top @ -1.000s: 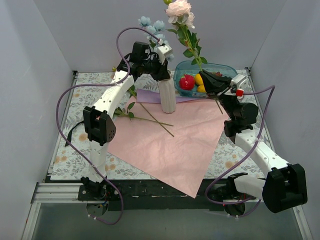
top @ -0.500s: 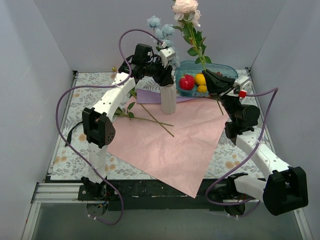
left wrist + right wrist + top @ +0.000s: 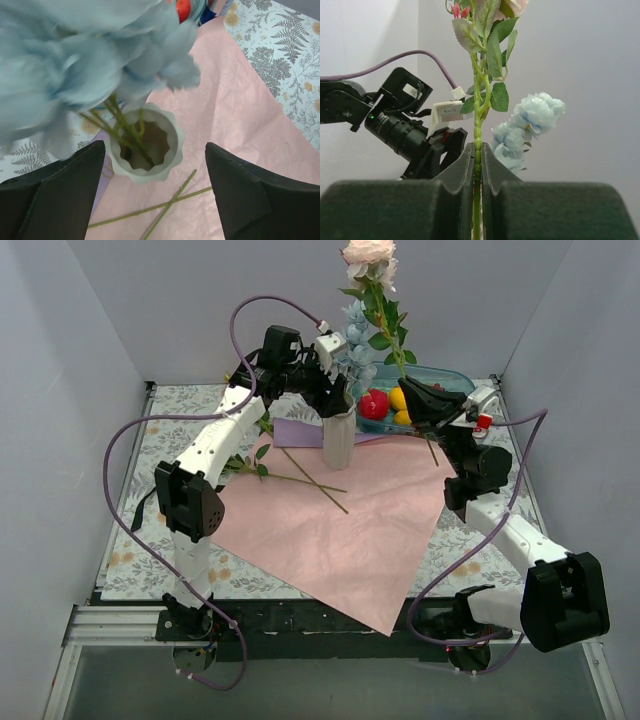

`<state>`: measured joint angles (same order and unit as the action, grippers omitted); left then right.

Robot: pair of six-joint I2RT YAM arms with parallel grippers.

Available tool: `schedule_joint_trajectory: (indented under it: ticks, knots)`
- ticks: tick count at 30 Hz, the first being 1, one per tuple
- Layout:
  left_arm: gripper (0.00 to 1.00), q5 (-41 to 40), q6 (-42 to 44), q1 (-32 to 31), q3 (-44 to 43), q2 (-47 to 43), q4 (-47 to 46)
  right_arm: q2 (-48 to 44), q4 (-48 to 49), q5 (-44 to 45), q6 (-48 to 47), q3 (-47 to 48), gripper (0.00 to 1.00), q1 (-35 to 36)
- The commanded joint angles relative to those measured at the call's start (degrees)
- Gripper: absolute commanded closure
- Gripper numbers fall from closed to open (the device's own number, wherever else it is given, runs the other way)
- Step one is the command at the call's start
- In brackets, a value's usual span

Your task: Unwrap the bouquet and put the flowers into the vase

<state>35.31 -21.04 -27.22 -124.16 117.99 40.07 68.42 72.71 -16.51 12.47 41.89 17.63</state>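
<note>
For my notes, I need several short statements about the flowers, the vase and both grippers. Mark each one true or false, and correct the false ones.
1. The stems of the blue flowers stand inside the vase. True.
2. The left gripper is shut on the blue flowers. False: it is open, with a finger on each side above the vase.
3. The right gripper holds the pink rose upright by its stem. True.
4. The wrapping paper is rolled around the flowers. False: it lies spread out flat.
5. Nothing lies on the wrapping paper. False: two loose stems lie crossed on it, and the vase stands at its far edge.
</note>
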Motion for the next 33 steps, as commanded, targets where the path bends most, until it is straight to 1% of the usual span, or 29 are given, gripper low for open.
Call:
schedule_joint_trajectory:
  ticks: [1, 4, 6, 8, 9, 10, 13, 14, 15, 16, 17, 19, 20, 22, 24, 27, 30, 31, 32, 33]
  knots:
    - [0.19, -0.94, -0.67, -0.02, 4.08, -9.88, 0.27, 3.46, 11.39, -1.94, 4.05, 4.95, 0.99, -0.23]
    - [0.18, -2.34, -0.50, -0.02, 8.47, -13.83, -0.96, 7.33, 17.79, -2.21, 6.69, 7.76, 0.99, -0.31]
    - [0.18, -3.14, -0.67, 0.15, 9.28, -15.85, -0.79, 11.00, 21.14, -3.17, 9.57, 9.78, 0.99, -0.23]
    - [0.17, -3.84, -1.11, 1.03, 9.64, -16.65, -0.09, 13.65, 25.37, -4.31, 12.13, 13.82, 0.99, -0.23]
    - [0.17, -3.85, -1.89, 1.64, 9.72, -17.44, 0.00, 16.54, 26.34, -4.75, 15.19, 15.49, 0.99, -0.23]
    - [0.16, -3.67, -2.69, 3.47, 9.72, -17.62, 0.09, 17.87, 28.52, -5.28, 16.35, 18.90, 0.99, -0.05]
    - [0.13, -1.04, -5.24, 8.13, 8.06, -17.10, 1.93, 23.32, 31.00, -7.30, 19.25, 24.01, 0.99, 0.91]
    - [0.12, 0.19, -5.76, 11.72, 7.45, -16.75, 3.50, 24.20, 30.83, -8.00, 19.35, 27.16, 0.99, 1.87]
    - [0.10, 0.89, -6.03, 13.41, 6.48, -16.40, 4.30, 25.61, 30.48, -8.27, 19.17, 28.59, 0.99, 2.41]
    - [0.10, 1.34, -6.03, 16.21, 6.47, -16.22, 5.09, 26.14, 30.13, -8.36, 19.00, 29.82, 0.99, 2.85]
    - [0.10, 1.86, -6.12, 17.54, 6.82, -16.39, 5.36, 26.58, 30.21, -8.53, 19.00, 32.09, 0.99, 3.72]
    - [0.09, 2.48, -7.34, 20.70, 9.98, -17.53, 4.06, 27.64, 30.30, -8.01, 19.08, 33.69, 0.99, 4.69]
    - [0.09, 2.74, -8.05, 21.41, 11.21, -19.01, 1.52, 27.90, 30.47, -7.57, 19.26, 34.57, 0.99, 5.57]
    - [0.09, 1.34, -9.80, 21.95, 13.76, -20.08, -1.13, 28.52, 31.35, -5.38, 19.09, 36.07, 0.99, 6.71]
    - [0.09, 2.12, -11.12, 21.95, 13.68, -20.44, -3.07, 28.43, 31.53, -2.84, 15.58, 36.77, 0.99, 8.99]
    - [0.09, 2.83, -14.73, 21.95, 10.17, -19.04, -3.16, 28.78, 30.74, -0.98, 10.57, 38.00, 0.99, 12.16]
    - [0.09, 3.71, -19.38, 21.95, 5.96, -17.63, -4.91, 29.92, 29.17, -3.43, 11.61, 42.04, 0.99, 14.27]
    - [0.09, 4.93, -20.87, 21.95, 4.81, -17.28, -5.44, 29.67, 25.94, -3.96, 10.83, 42.48, 0.99, 14.89]
    - [0.09, 5.47, -22.10, 21.95, 1.84, -16.58, -5.79, 29.23, 24.08, -4.57, 9.60, 42.14, 0.99, 16.37]
    - [0.08, 5.91, -24.55, 21.95, 0.25, -16.13, -5.80, 28.01, 22.32, -4.67, 6.20, 41.70, 0.99, 17.08]
